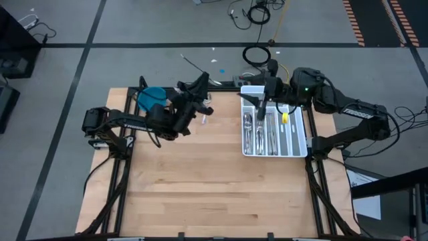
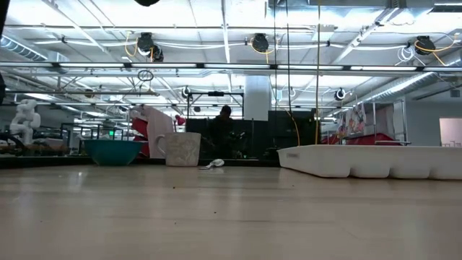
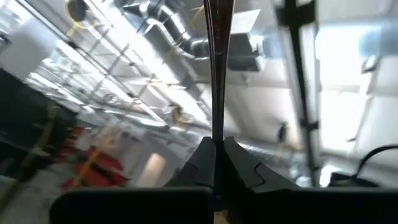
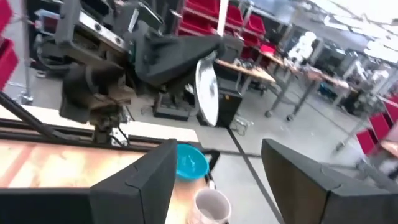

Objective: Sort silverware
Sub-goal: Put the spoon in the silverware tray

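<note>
Up close, the left wrist view shows the left gripper with its dark fingers clenched on a slim, shiny silver-coloured metal utensil handle, which rises straight out from between them toward the ceiling ducts; which kind of utensil it is cannot be told. From above, that left gripper sits over the far-left part of the pale wooden surface, near a round turquoise-blue bowl and a small pale cup.

Across in the right wrist view, the right gripper has its two dark fingers spread wide with nothing between them; past them lie the blue bowl and the pale cup. From above, the right gripper hangs over the far end of the white compartmented plastic tray on the right side of the surface. Sorted silver-coloured forks, spoons and knives lie lengthwise in the tray's left compartments, and a small yellow tag hangs on the right arm's cable above the tray.

Seen level with the surface, the white tray stands at the right, the cup and bowl at the left, and a small shiny object lies between them. Beyond, a person stands in the workshop.
</note>
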Tool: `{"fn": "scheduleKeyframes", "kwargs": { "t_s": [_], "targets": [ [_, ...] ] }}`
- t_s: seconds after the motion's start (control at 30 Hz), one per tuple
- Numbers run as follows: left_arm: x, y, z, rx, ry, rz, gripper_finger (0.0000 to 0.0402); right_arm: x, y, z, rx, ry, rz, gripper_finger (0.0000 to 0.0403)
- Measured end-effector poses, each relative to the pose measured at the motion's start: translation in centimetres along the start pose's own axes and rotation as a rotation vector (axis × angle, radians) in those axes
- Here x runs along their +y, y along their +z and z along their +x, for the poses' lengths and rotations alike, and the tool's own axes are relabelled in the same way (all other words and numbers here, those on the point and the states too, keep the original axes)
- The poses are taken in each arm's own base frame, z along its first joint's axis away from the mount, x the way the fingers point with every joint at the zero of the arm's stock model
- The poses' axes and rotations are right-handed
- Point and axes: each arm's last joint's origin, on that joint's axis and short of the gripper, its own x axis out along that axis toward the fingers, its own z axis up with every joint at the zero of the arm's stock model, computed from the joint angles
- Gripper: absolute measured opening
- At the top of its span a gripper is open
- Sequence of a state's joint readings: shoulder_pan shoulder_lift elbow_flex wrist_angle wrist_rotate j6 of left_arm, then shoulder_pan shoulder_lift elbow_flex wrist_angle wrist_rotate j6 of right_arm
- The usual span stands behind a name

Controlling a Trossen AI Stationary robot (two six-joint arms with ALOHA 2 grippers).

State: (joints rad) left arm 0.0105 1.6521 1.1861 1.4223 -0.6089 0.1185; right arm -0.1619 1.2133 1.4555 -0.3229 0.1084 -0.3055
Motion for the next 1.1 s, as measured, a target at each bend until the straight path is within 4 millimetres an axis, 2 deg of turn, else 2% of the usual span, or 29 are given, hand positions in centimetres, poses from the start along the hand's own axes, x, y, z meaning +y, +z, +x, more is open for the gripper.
{"fn": "scheduleKeyframes", "kwargs": {
  "t_s": [0.13,0.5,0.73,1.1],
  "targets": [
    [-0.3,0.4,0.2,-0.029,-0.078,-0.095,0.001,0.4,0.0,0.9,-0.026,0.017,-0.036,0.0226],
    [-0.4,0.7,0.1,-0.057,-0.126,-0.225,0.0011,0.7,0.7,2.3,-0.153,0.04,-0.132,0.0226],
    [-0.6,0.7,0.1,-0.052,-0.191,-0.293,0.0012,1.0,0.2,3.5,-0.143,0.049,-0.157,0.0226],
    [-0.6,0.1,0.0,-0.024,-0.191,-0.288,0.0013,1.3,0.1,5.0,-0.186,0.027,-0.206,0.0219]
  ]
}}
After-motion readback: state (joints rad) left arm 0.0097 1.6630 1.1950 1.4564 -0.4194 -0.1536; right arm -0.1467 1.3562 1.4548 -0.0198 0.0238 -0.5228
